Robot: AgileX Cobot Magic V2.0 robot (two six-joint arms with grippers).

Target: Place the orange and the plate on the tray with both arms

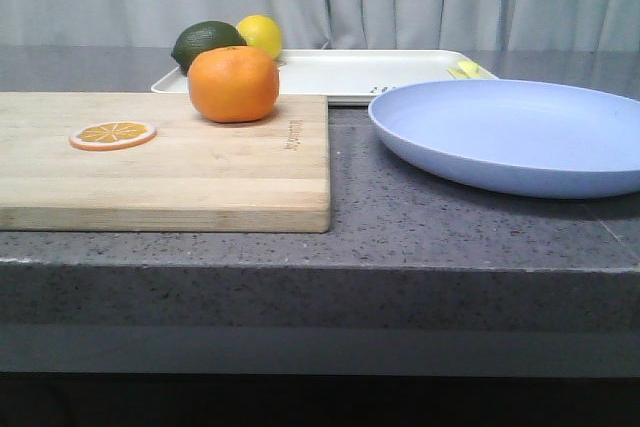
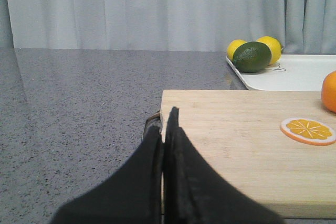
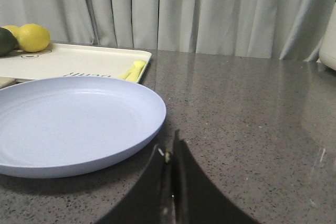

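The orange (image 1: 233,83) stands on the far part of a wooden cutting board (image 1: 200,177); only its edge shows in the left wrist view (image 2: 331,92). The lavender-blue plate (image 1: 520,132) lies on the counter to the right, and it fills the left part of the right wrist view (image 3: 73,121). The cream-white tray (image 1: 350,72) sits behind both, also showing in the left wrist view (image 2: 294,74) and the right wrist view (image 3: 73,61). My left gripper (image 2: 164,119) is shut and empty, low at the board's near left corner. My right gripper (image 3: 169,148) is shut and empty, just beside the plate's rim. Neither gripper shows in the front view.
A dark green lime (image 1: 205,44) and a yellow lemon (image 1: 261,34) sit at the tray's left end. A thin orange slice (image 1: 112,134) lies on the board. A small yellow item (image 1: 470,69) lies on the tray's right end. A grey curtain hangs behind the counter.
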